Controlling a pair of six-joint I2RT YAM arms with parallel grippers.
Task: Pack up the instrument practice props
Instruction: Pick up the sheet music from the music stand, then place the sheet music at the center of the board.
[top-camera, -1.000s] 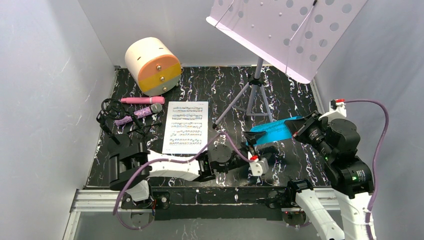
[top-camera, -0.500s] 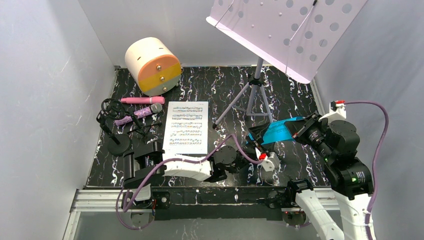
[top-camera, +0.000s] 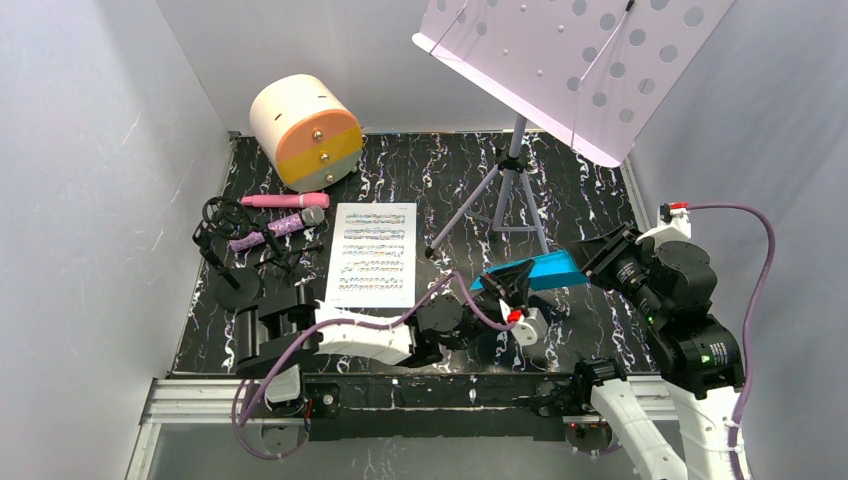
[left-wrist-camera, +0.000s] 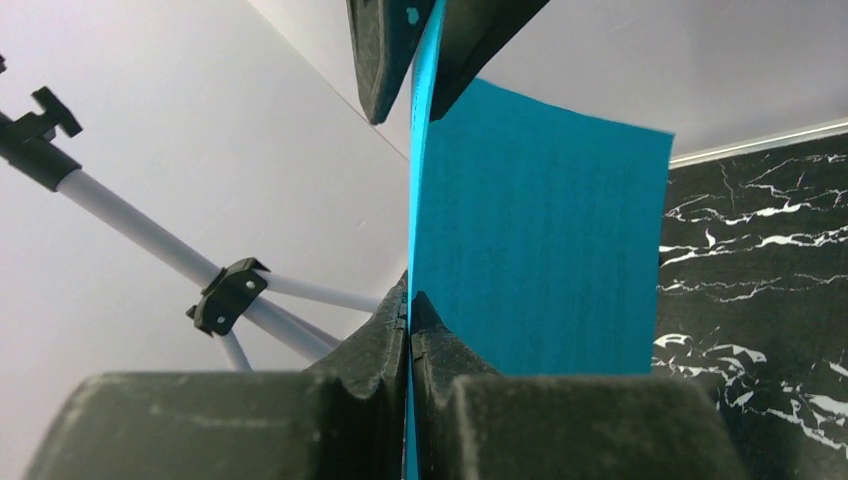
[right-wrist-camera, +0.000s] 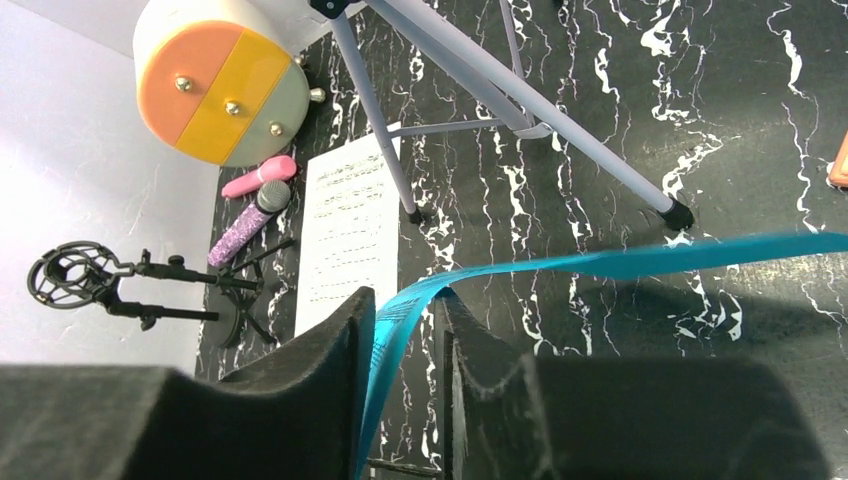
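Now left claw (top-camera: 503, 287) pinches the blue sheet-music page (top-camera: 545, 268) tight; right claw (right-wrist-camera: 408, 310) stands narrowly parted around it.

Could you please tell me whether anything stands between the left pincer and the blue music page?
Nothing visible does: the left pincer is shut directly on the blue music page's edge. The right pincer straddles the same page, its fingers slightly apart.
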